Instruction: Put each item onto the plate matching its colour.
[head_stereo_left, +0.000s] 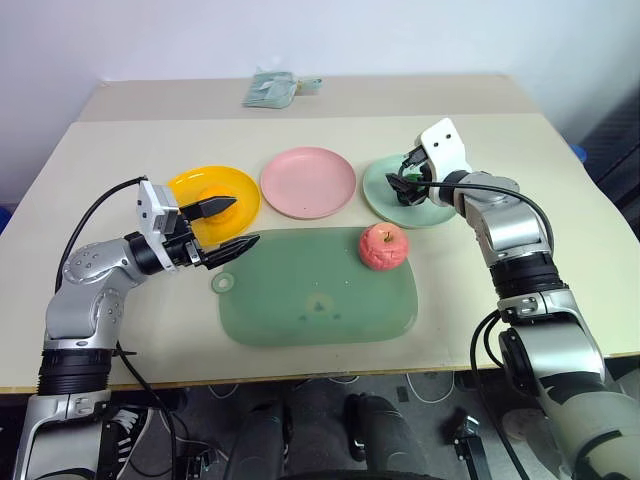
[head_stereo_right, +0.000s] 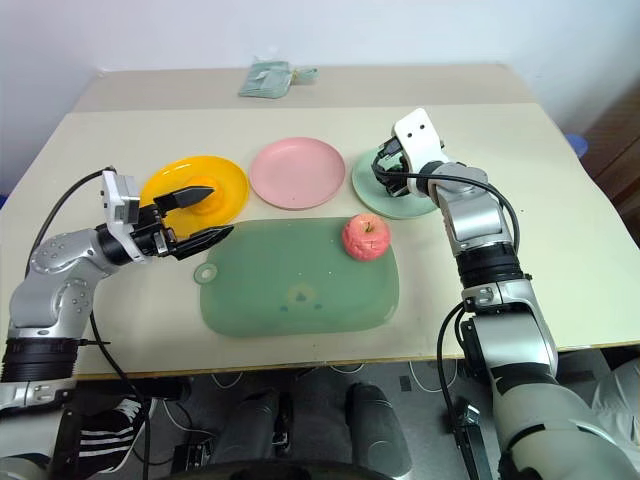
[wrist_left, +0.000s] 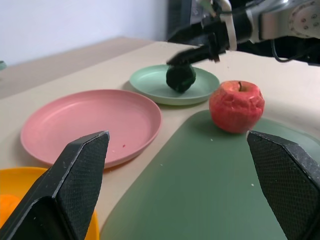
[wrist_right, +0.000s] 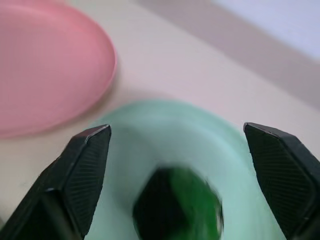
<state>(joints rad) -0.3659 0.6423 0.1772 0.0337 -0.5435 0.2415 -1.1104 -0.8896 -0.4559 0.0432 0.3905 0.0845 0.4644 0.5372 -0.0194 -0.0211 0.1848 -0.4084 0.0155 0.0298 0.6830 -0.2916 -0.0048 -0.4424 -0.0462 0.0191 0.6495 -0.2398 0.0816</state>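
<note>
The pinkish-red apple (head_stereo_left: 384, 246) stands on the far right corner of the big green mat (head_stereo_left: 320, 295). A small green-and-black piece (wrist_left: 181, 77) lies on the mint green plate (head_stereo_left: 388, 200). My right gripper (head_stereo_left: 408, 182) hangs open just over it, fingers spread to either side. The pink plate (head_stereo_left: 308, 181) is bare. An orange fruit (head_stereo_right: 210, 200) rests on the yellow plate (head_stereo_left: 205, 183), partly hidden by my left gripper (head_stereo_left: 245, 222). That gripper is open and holds nothing, level over the plate's near edge and the mat's left corner.
A folded grey-green cloth (head_stereo_left: 270, 88) lies at the back of the table. The three plates sit in a row behind the mat. Bare tabletop (head_stereo_left: 560, 200) stretches to the right of the mint plate and in front of the mat.
</note>
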